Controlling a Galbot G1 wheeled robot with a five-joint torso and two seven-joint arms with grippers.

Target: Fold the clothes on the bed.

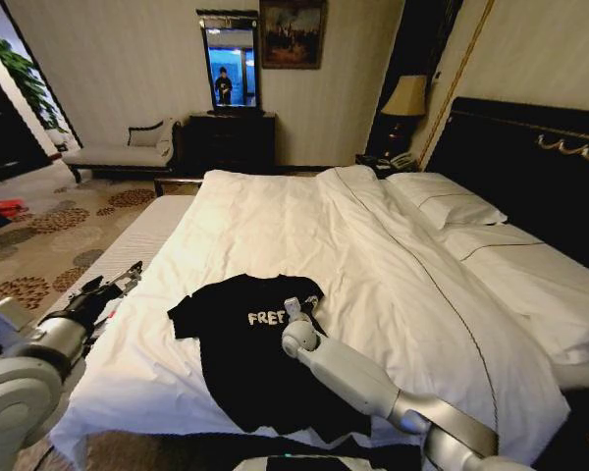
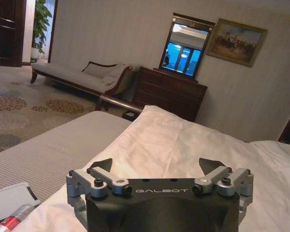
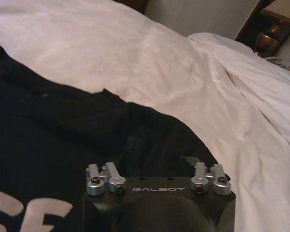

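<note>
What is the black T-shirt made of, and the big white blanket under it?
The T-shirt looks like soft, matte knit cloth, probably cotton: it lies limp and rumpled, with printed white letters. The white duvet looks like smooth woven cotton with padding inside, since it puffs and creases in long folds. The exact fibre can't be told.

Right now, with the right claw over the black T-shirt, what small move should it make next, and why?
Probably lower the right claw a little and close it on the T-shirt near its right sleeve. Its fingers look open just above the dark fabric, which lies spread flat and unfolded on the bed. The left claw waits open at the bed's left edge, away from the shirt.
</note>
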